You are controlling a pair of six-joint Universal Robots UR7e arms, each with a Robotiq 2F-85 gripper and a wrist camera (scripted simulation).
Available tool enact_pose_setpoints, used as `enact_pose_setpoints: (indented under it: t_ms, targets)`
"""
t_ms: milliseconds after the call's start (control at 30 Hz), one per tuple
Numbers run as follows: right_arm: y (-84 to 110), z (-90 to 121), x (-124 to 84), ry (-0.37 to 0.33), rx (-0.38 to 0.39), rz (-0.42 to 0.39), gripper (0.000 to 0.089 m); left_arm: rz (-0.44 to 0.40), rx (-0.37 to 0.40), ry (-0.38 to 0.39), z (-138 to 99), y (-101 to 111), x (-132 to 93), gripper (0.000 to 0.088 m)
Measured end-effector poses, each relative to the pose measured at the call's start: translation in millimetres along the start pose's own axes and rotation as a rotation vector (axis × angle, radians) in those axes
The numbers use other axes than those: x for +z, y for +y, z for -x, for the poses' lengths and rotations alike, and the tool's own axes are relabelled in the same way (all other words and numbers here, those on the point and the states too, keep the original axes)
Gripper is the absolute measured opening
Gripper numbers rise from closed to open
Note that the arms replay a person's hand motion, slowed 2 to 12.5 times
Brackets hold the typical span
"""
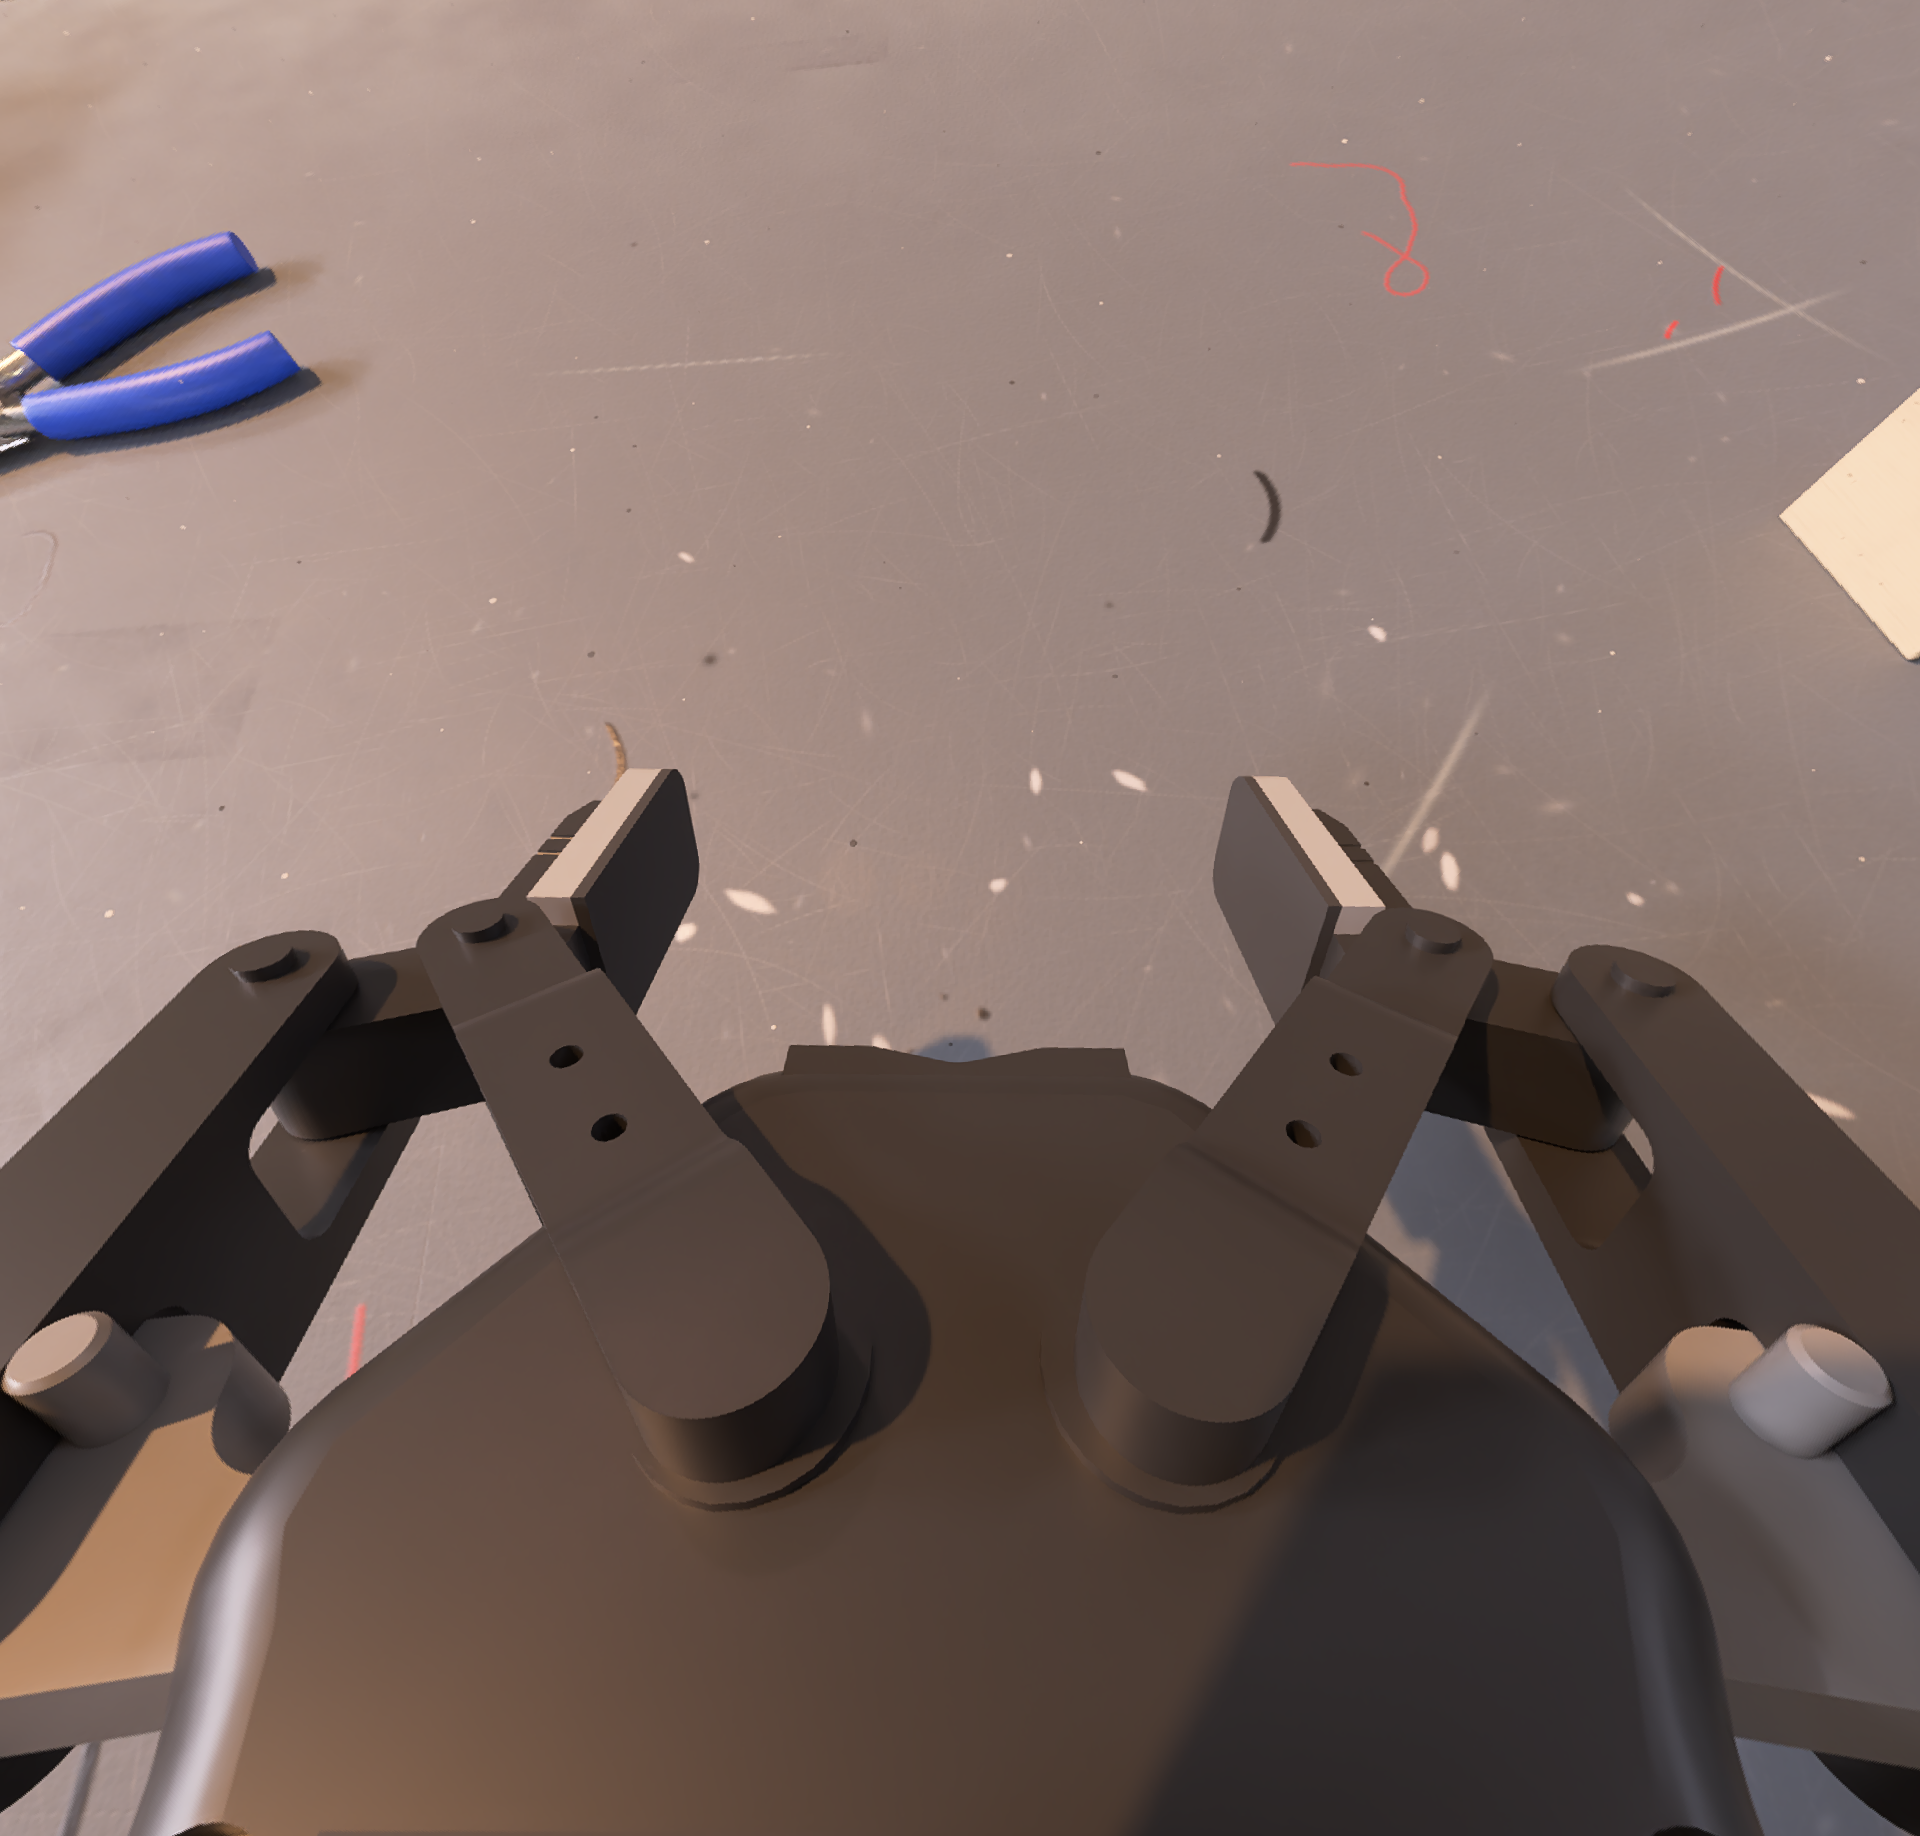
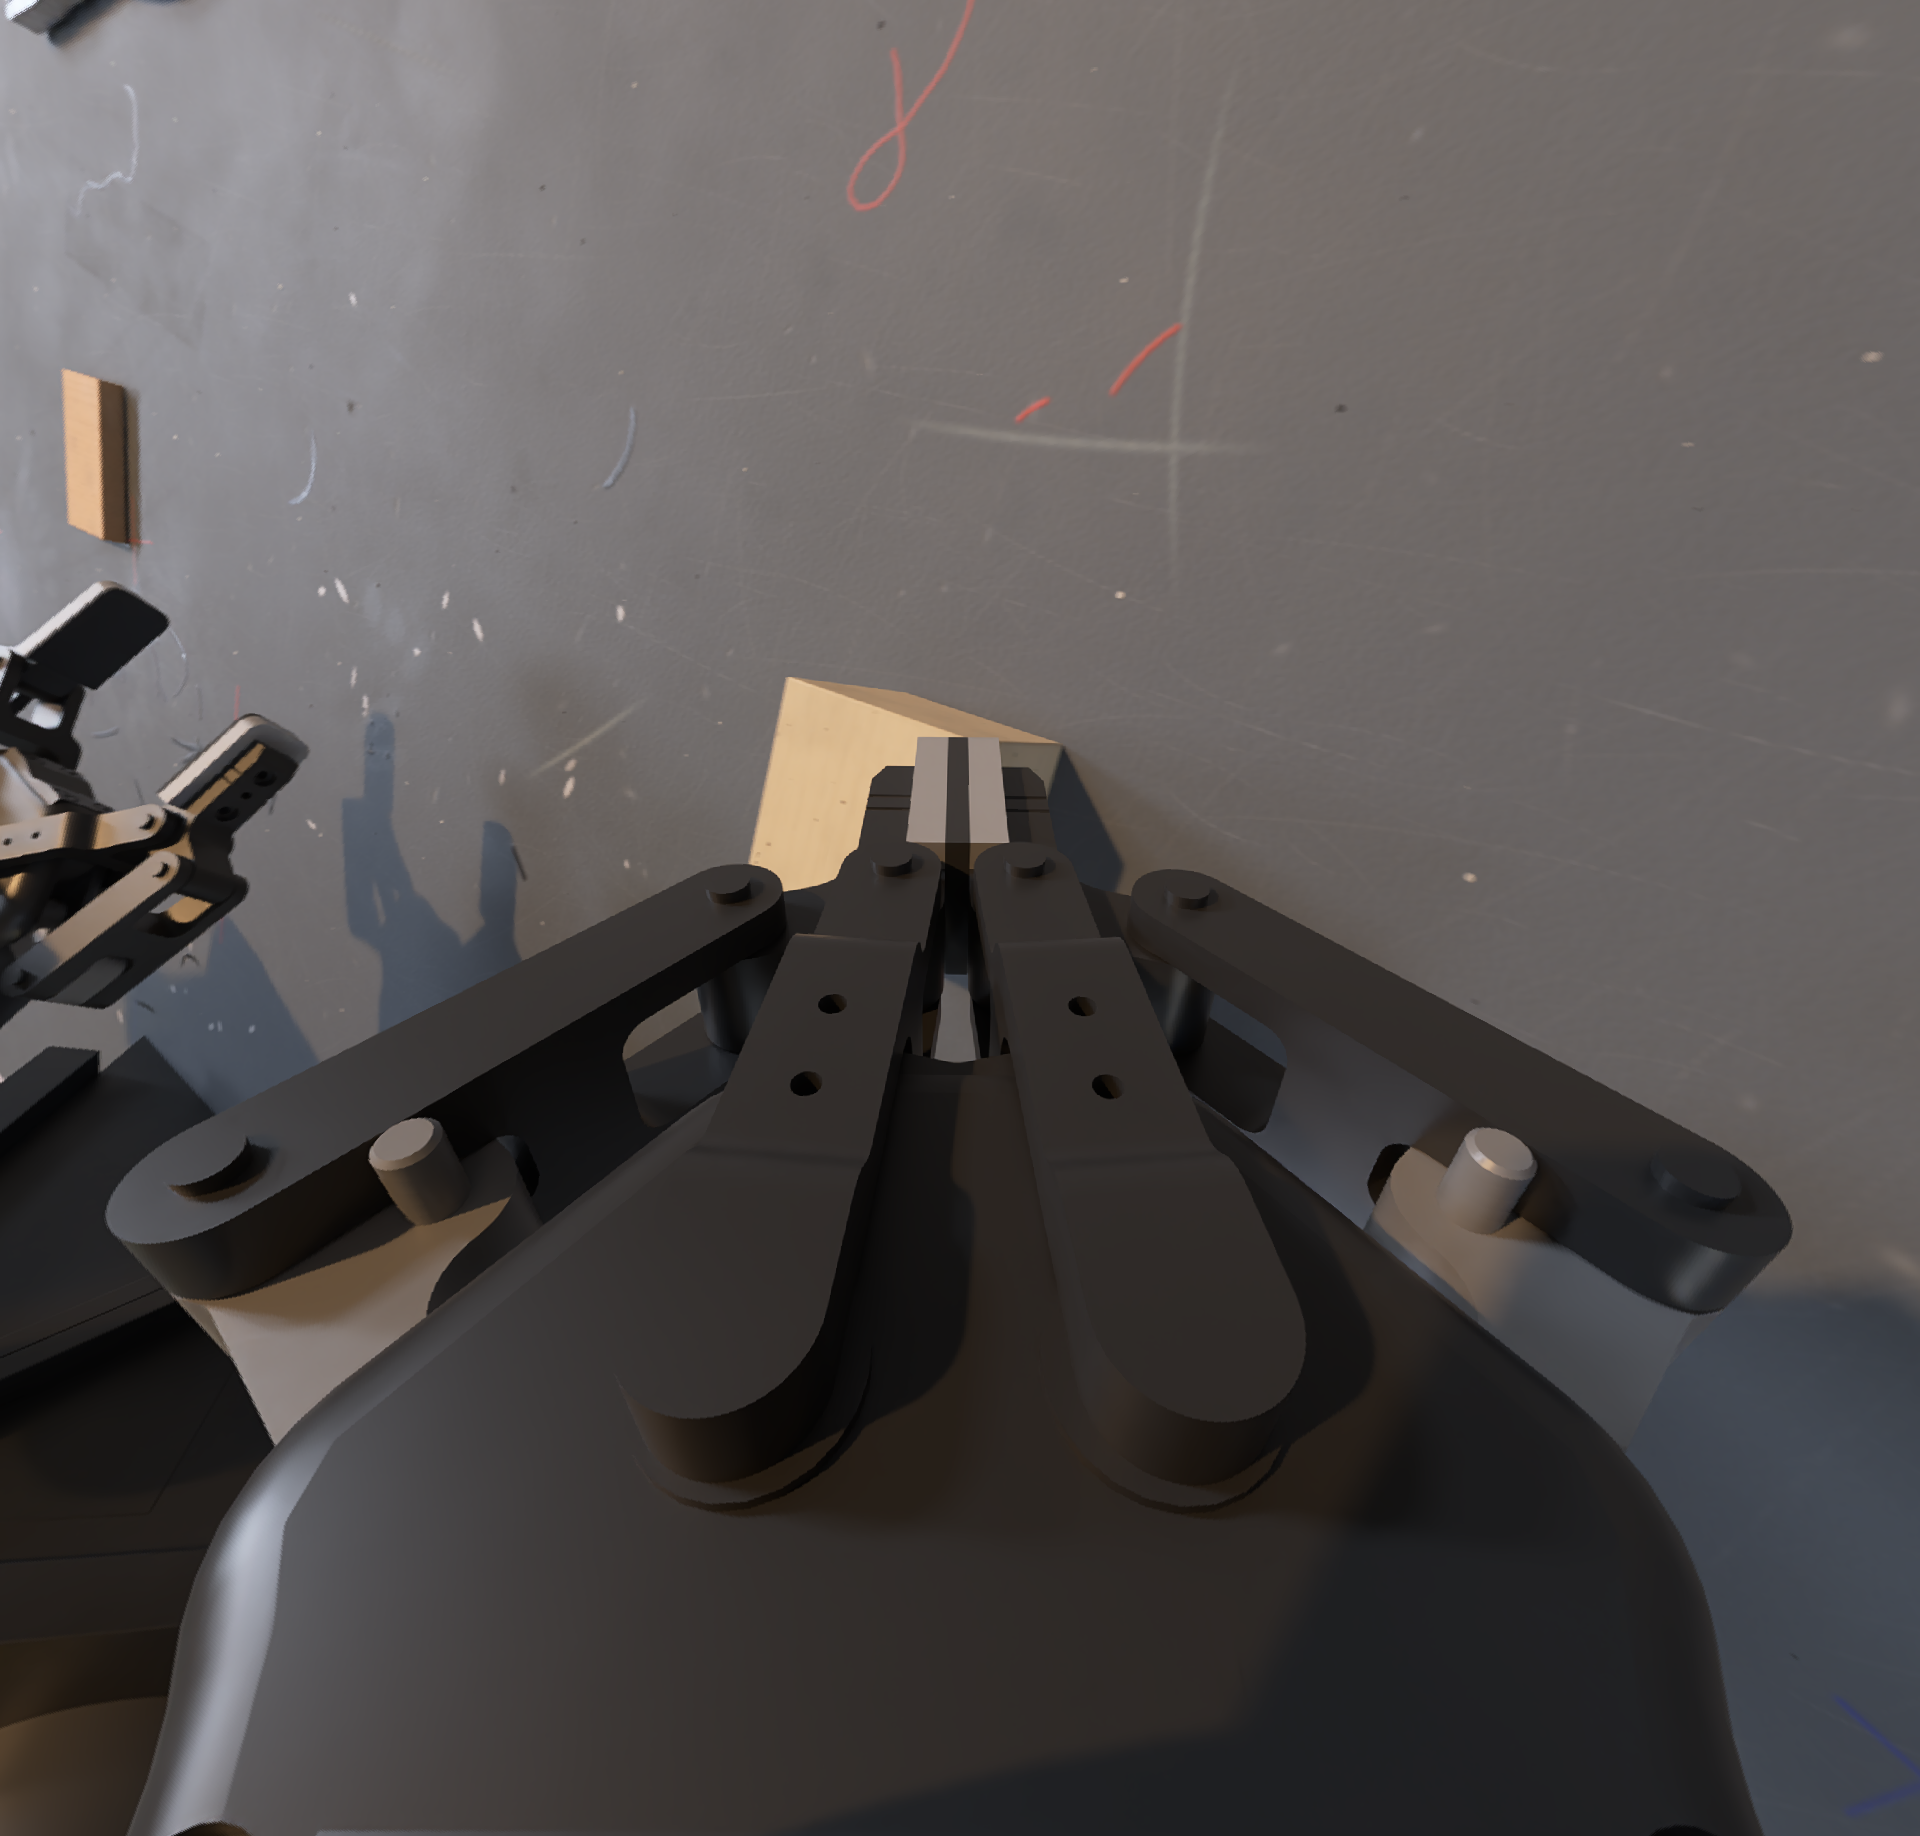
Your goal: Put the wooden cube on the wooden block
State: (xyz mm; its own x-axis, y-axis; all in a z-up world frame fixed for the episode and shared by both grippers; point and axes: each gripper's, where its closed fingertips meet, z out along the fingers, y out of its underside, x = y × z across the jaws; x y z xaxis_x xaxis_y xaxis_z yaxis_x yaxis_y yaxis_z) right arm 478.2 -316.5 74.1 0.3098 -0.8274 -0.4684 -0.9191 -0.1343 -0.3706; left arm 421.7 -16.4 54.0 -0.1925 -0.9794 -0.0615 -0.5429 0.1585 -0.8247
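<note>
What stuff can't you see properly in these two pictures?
- Pale wooden piece, right wrist view: the shut right gripper covers its near part, so contact cannot be told.
- The same pale piece, left wrist view: cut off by the right edge.
- Blue-handled pliers, left wrist view: jaws cut off by the left edge.
- Small brown block, right wrist view: far off, too small to judge its shape.
</note>
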Motion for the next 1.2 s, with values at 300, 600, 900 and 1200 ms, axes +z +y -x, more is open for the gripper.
enact_pose_setpoints:
  t_ms: [300,600,900,1200]
  targets:
    - [-4.7,31.9,12.4,-0.041,-0.044,0.017,0.0,0.005,0.008,0.008,-2.4,0.8,1.2,0.0854]
    - [-9.2,54.2,19.6,-0.07,-0.085,0.024,0.0,0.004,0.014,0.017,-4.2,0.7,1.7,0.0854]
    - [-11.3,62.0,21.7,-0.077,-0.103,0.022,0.0,0.009,0.014,0.03,-6.3,1.5,3.1,0.0854]
    - [-12.7,59.8,18.3,-0.079,-0.103,0.015,0.0,0.01,0.014,0.043,-8.0,1.6,3.9,0.0854]
